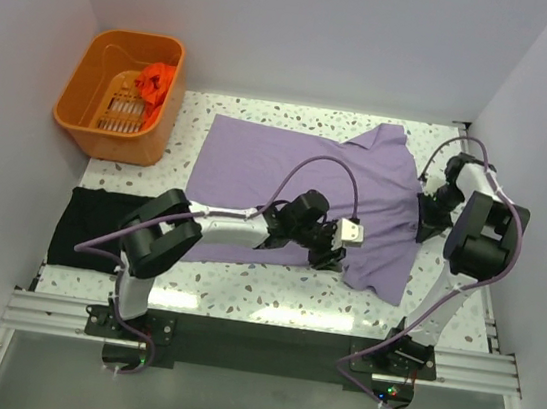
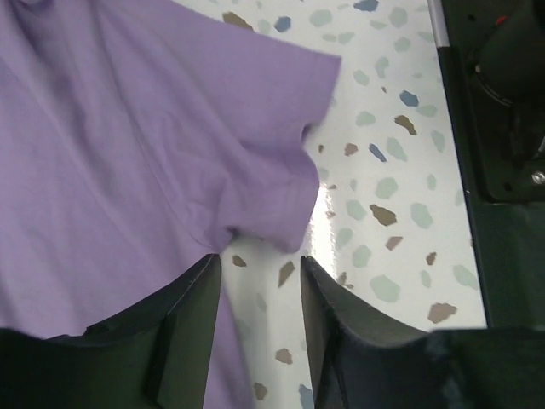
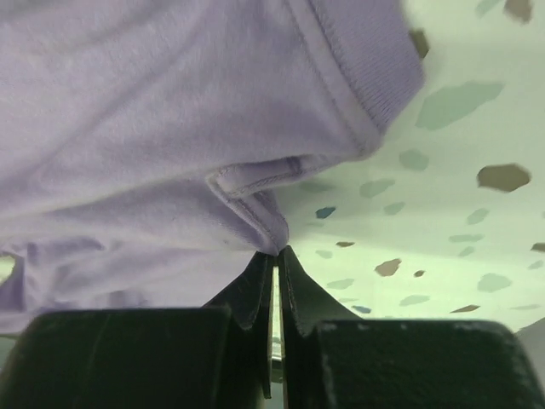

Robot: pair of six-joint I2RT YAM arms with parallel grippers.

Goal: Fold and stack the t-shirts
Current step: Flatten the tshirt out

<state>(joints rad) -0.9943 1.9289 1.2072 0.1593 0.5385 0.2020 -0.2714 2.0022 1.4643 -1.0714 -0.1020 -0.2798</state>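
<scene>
- Right gripper (image 3: 274, 253) is seen pressed shut, with a seamed edge of the lilac t-shirt (image 1: 259, 162) pinched at its tips, over on the shirt's right side.
- Left gripper (image 2: 260, 264) is spread open just off the near sleeve's edge. Nothing is caught between its fingers, and speckled table (image 2: 383, 213) shows in the gap beside a strip of the lilac cloth.
- Lilac t-shirt is laid across the middle of the table, mostly flat and a bit rumpled by that sleeve. Looks like the first fold is being set up, not made yet.
- Orange basket (image 1: 112, 128) is parked at the far left corner, well apart from the action.
- Black t-shirt (image 1: 89, 226) is laid at the near left edge. Whether it's folded can't be told.
- Orange-red t-shirt (image 1: 156, 81) is bunched inside the basket.
- Next up, probably: a second hold is needed from the left gripper on the sleeve or hem so the cloth gets lifted evenly. With one pinch only, it'd likely be dragged crooked.
</scene>
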